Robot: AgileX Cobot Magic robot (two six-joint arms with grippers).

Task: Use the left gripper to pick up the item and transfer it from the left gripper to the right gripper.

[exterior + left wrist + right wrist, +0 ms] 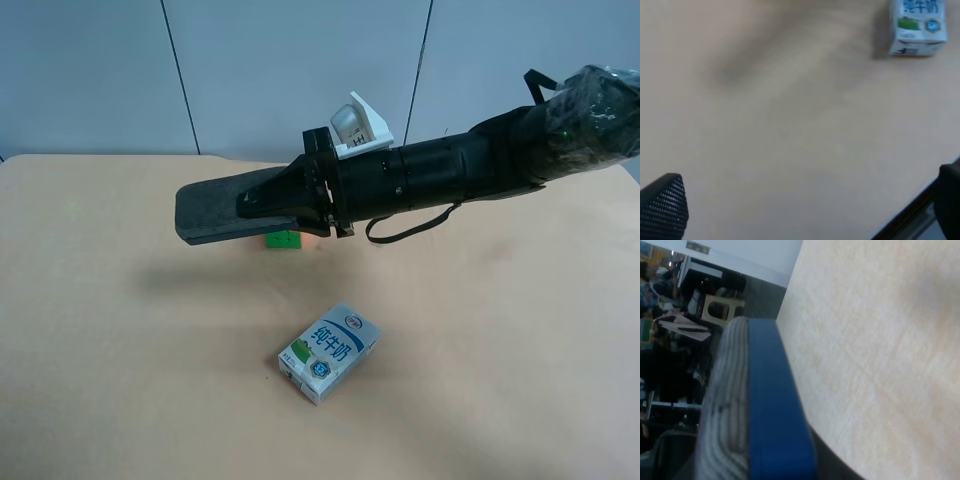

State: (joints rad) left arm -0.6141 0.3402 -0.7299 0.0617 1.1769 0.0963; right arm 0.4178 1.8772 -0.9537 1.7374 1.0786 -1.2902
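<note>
Above table [100, 350], one held item [215, 212], one carton [329, 352]

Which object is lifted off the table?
The dark flat block, held aloft by the right gripper; the milk carton and cube sit on the table.

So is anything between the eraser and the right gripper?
No, nothing visible. The right gripper holds the eraser in its fingers, clear above the table. The left gripper is open and empty.
</note>
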